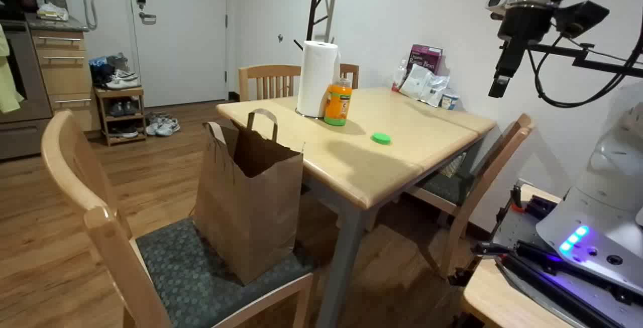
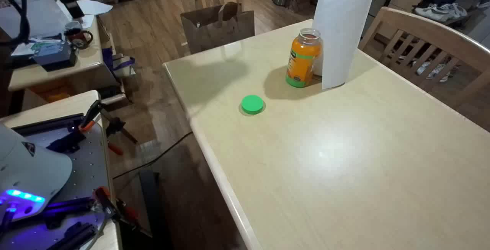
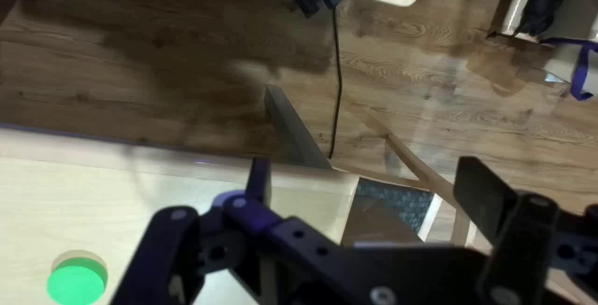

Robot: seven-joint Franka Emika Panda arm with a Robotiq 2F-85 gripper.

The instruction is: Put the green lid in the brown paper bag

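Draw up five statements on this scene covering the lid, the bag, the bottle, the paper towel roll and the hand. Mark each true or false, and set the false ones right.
1. The green lid lies on the table. True.
2. The brown paper bag stands on the table. False: it stands on a chair seat.
3. The orange bottle lies on its side. False: it stands upright.
4. The paper towel roll stands upright beside the bottle. True.
5. The hand is clamped on the lid. False: its jaws stand apart, away from the lid.
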